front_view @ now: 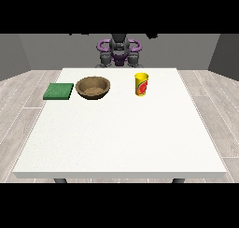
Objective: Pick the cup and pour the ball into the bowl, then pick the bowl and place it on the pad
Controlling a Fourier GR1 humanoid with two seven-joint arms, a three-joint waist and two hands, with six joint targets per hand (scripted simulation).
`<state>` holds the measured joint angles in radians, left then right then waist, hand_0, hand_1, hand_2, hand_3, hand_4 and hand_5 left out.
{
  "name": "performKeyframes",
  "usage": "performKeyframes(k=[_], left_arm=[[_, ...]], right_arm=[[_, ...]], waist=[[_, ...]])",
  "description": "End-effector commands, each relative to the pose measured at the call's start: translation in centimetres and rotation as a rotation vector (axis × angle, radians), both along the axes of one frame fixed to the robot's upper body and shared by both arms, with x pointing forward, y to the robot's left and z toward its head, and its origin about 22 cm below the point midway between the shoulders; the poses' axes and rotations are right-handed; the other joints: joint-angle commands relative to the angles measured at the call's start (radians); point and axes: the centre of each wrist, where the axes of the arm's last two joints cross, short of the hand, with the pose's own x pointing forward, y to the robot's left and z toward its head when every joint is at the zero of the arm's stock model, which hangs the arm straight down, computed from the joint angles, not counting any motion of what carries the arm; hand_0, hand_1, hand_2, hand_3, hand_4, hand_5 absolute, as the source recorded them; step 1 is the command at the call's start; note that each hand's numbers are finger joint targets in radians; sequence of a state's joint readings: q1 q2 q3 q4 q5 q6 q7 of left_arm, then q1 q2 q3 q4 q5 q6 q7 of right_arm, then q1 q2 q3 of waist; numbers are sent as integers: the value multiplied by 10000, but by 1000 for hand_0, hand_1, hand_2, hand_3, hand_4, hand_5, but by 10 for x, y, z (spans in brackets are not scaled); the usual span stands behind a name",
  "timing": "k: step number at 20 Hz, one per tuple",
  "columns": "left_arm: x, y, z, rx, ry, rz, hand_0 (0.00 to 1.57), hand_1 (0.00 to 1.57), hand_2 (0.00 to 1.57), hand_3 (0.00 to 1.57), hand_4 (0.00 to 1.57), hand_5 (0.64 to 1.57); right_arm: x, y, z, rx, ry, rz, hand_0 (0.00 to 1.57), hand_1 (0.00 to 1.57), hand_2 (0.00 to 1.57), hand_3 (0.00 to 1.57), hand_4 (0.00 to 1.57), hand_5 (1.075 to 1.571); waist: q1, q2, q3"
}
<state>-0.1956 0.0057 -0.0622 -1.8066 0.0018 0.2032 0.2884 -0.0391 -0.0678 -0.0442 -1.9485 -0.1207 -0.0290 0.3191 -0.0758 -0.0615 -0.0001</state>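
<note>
A yellow cup point(141, 84) with a red mark stands upright on the white table point(121, 138), right of the middle at the far side. The ball does not show; the cup's inside is hidden. A brown bowl point(93, 88) sits left of the cup, about a cup's height away. A flat green pad point(59, 91) lies just left of the bowl, near the table's left edge. The hand at the view's left point(105, 60) and the hand at the view's right point(134, 59) are held close to the robot's torso behind the far table edge, apart from all objects.
The robot's body point(119, 49) stands behind the far edge of the table. Wide bare tabletop stretches from the objects towards the near edge. Wooden floor surrounds the table.
</note>
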Motion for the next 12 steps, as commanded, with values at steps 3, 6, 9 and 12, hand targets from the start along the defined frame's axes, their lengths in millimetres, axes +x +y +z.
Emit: performKeyframes(k=[3,6,9,12], left_arm=[[23,16,-7,639,-1998,248,0,0,0,0,550,1513],[28,29,-25,1019,-2207,221,0,0,0,0,551,1487],[33,28,-47,1056,-2627,407,0,0,0,0,481,1483],[46,44,-77,993,-1817,505,0,0,0,0,307,1480]], right_arm=[[18,-10,3,-18,-1724,274,0,0,0,0,707,1542],[23,-6,-4,48,-2210,54,0,0,0,0,691,1543],[29,-22,-7,148,-2683,52,0,0,0,0,685,1548],[25,-27,2,-123,-2264,403,0,0,0,0,683,1553]], waist=[[-81,2262,2],[69,2883,1],[-201,3451,1],[-477,3051,-3]])
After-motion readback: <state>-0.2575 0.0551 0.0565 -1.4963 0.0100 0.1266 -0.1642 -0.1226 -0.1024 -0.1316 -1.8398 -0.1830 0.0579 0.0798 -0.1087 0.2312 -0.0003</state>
